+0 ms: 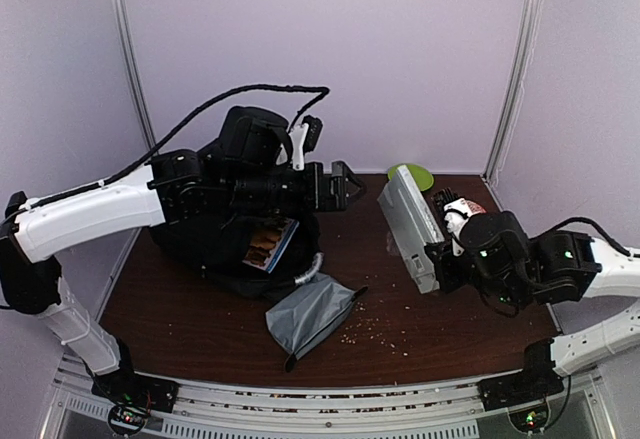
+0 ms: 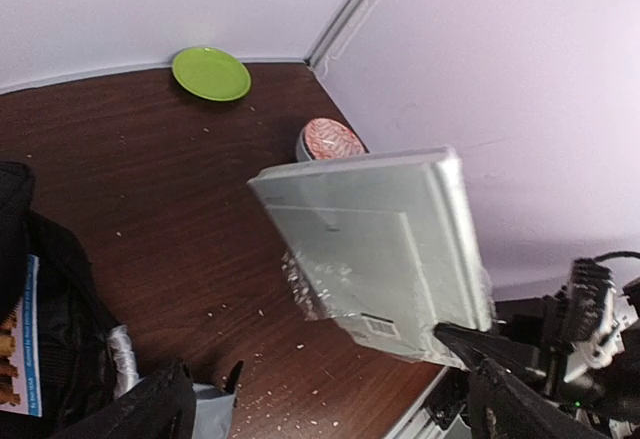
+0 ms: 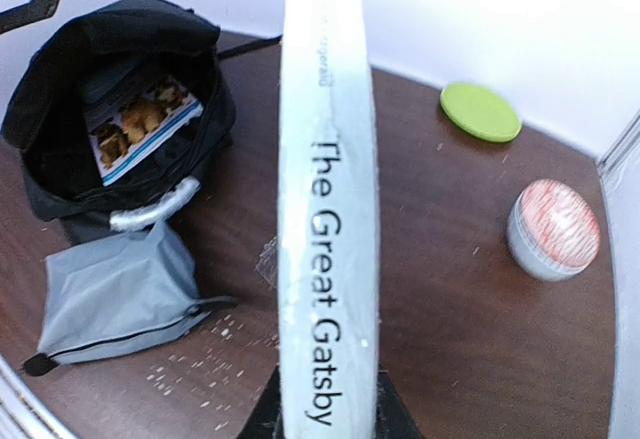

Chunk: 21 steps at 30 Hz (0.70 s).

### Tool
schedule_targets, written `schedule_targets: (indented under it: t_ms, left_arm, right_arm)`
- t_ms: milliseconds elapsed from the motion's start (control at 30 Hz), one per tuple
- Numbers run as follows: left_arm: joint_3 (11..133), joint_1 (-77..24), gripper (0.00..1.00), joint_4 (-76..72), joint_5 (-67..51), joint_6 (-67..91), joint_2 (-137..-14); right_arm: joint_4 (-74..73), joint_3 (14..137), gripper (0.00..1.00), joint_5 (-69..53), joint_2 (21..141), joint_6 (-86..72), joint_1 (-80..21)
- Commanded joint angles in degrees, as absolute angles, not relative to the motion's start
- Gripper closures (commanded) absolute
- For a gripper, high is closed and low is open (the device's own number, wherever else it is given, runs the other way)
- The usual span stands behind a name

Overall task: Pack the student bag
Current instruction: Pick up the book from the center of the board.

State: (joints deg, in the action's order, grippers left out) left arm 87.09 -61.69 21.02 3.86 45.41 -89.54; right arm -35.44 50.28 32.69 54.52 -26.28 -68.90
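Overhead view: I note the large black soft fabric student bag [image 1: 215,234] lying open at the left rear of the dark brown wooden table [image 1: 450,339], with a picture-covered booklet [image 1: 270,244] in its mouth. The left gripper [image 1: 348,185] hovers just right of the bag, jaws spread, holding nothing. The right gripper [image 1: 438,264] pinches a slim grey hardback book [image 1: 408,217] held on edge. Left wrist view: the fingers [image 2: 150,409] stand wide apart, and the book's flat cover faces the camera with a round green plate [image 2: 210,72] behind it. Right wrist view: the clamped book's spine reads "The Great Gatsby", and a grey zip pouch [image 3: 120,294] lies just beside the bag.
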Motion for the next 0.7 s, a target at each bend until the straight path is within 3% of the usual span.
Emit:
schedule_targets:
  t_ms: [0, 267, 667]
  left_arm:
    - [91.8, -58.1, 0.02, 24.9, 8.1, 45.7, -89.1]
    - [95.1, -56.7, 0.02, 22.9, 8.3, 45.6, -86.2]
    - [96.6, -57.9, 0.02, 20.6, 11.4, 46.7, -85.8]
  right_arm:
    - [-16.1, 54.7, 1.0, 55.7, 56.9, -4.9, -71.8]
    - [13.6, 54.6, 1.0, 71.9, 65.2, 31.5, -73.4]
    - [60.6, 51.4, 1.0, 76.9, 78.7, 79.7, -76.7]
